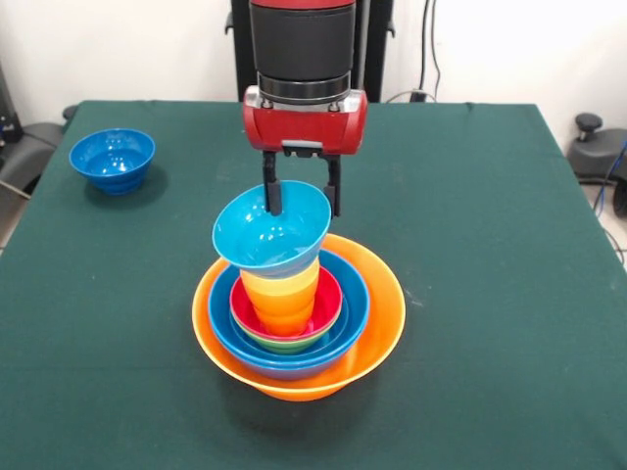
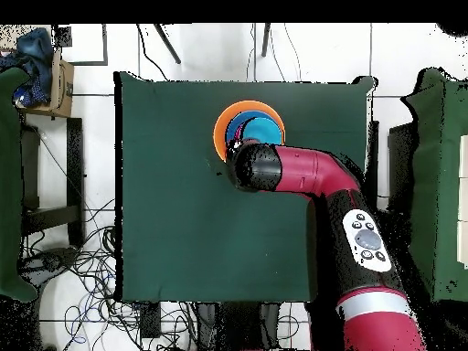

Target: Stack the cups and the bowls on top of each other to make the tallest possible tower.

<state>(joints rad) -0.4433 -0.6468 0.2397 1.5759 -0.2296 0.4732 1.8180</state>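
The tower stands mid-table in the front view: a very large orange bowl [image 1: 380, 328] holds a large blue bowl [image 1: 355, 299], a green bowl [image 1: 286, 345], a red bowl [image 1: 331, 294] and nested yellow and orange cups [image 1: 284, 294]. A light-blue bowl [image 1: 257, 240] sits tilted on top of the cups, its mouth facing up and toward the front camera. My gripper [image 1: 302, 196] hangs straight above it, open. One finger [image 1: 271, 194] reaches inside the bowl and the other is behind its far rim. In the overhead view the arm [image 2: 260, 166] hides the gripper, and only part of the tower shows.
A separate dark-blue bowl [image 1: 113, 159] stands upright near the far left corner of the green table [image 1: 490, 294]. Cables and chair legs lie beyond the table edges.
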